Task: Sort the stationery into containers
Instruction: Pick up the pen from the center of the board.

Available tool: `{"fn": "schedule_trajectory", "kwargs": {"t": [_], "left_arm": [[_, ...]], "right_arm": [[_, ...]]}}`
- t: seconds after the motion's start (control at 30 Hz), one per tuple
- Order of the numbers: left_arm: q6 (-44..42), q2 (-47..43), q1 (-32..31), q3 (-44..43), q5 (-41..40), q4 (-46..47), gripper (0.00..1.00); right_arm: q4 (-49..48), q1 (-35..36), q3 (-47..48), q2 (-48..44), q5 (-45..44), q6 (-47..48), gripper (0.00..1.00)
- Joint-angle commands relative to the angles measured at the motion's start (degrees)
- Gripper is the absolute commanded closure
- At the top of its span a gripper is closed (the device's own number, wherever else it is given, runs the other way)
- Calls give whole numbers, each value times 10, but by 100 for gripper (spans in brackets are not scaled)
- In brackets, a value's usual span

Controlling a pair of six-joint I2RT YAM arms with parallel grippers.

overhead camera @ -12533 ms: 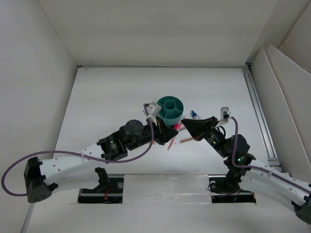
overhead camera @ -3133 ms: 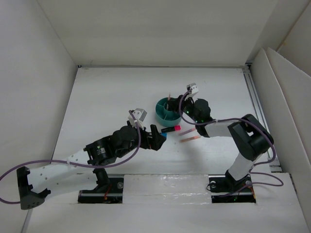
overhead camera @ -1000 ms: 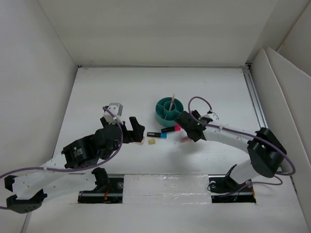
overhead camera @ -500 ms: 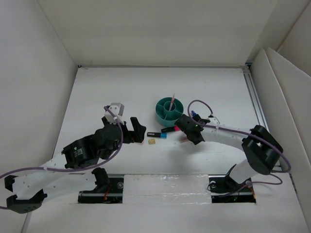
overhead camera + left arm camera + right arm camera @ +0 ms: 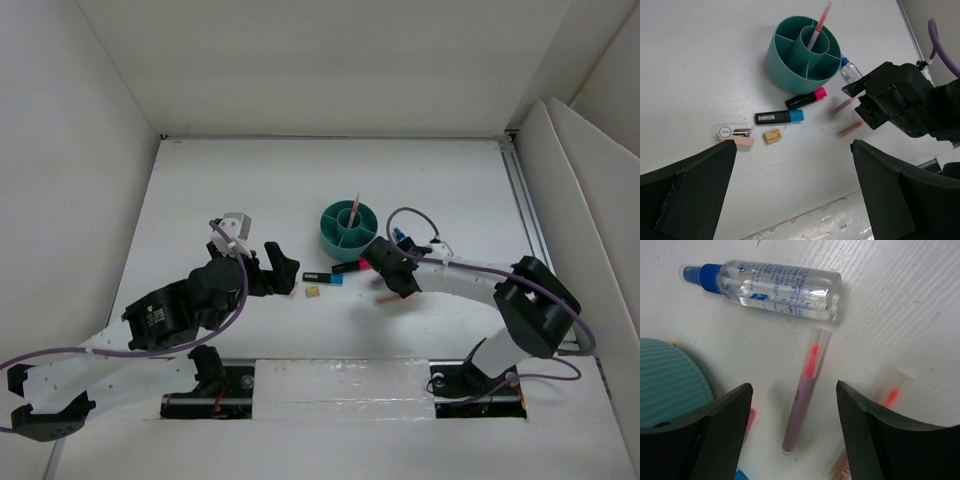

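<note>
Right gripper (image 5: 792,402) is down over the thin pink-orange pen (image 5: 806,385), and this is the line-up that matters: the pen lies flat on the white counter (image 5: 220,190) right in the gap between the 2 jaws. Its long axis runs along that gap, tipped a little, so the jaws sit 1 on each flank. They stand apart and touch nothing, with bare counter on both sides of the barrel.

A 2nd pen of the same kind (image 5: 887,395) lies just beside the right-hand jaw (close enough to get nudged, I'd say). The small clear spray bottle (image 5: 775,287) lies crosswise just past the pen's far tip. The round teal plastic organizer (image 5: 667,380) sits close on the other side, with 1 pink pen (image 5: 356,212) upright in its central cup.

The right arm is clearly the nearer one. It reaches low across the counter from its base, wrist pitched down beside the organizer. Left gripper (image 5: 794,150) hangs back and raised, jaws spread wide and empty, looking over the black marker with a pink end (image 5: 806,98) and the black marker with a blue end (image 5: 779,117).
</note>
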State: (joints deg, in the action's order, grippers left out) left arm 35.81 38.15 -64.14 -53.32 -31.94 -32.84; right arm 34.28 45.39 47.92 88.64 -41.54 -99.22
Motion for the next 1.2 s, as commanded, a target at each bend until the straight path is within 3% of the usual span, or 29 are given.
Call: {"fn": "schedule_trajectory", "kwargs": {"t": [0.0, 0.33, 0.57, 0.8, 0.87, 1.03, 1.17], "left_arm": [[-8, -8, -2, 1, -2, 14, 0], [-8, -13, -2, 1, 3, 14, 0], [-8, -31, -2, 1, 3, 14, 0], [-8, -56, -2, 1, 3, 14, 0], [-8, -62, -2, 1, 3, 14, 0], [-8, -73, -2, 1, 3, 14, 0], [-8, -73, -2, 1, 3, 14, 0]], "right_arm": [[-10, -2, 0, 2, -12, 3, 26], [-4, -23, 16, 18, 9, 8, 30], [-25, -41, 17, 30, 56, 29, 42], [-19, -52, 23, 60, 93, 39, 64], [-13, -52, 28, 66, 99, 39, 77], [-1, -42, 28, 79, 106, 39, 85], [12, -36, 28, 73, 111, 22, 100]]}}
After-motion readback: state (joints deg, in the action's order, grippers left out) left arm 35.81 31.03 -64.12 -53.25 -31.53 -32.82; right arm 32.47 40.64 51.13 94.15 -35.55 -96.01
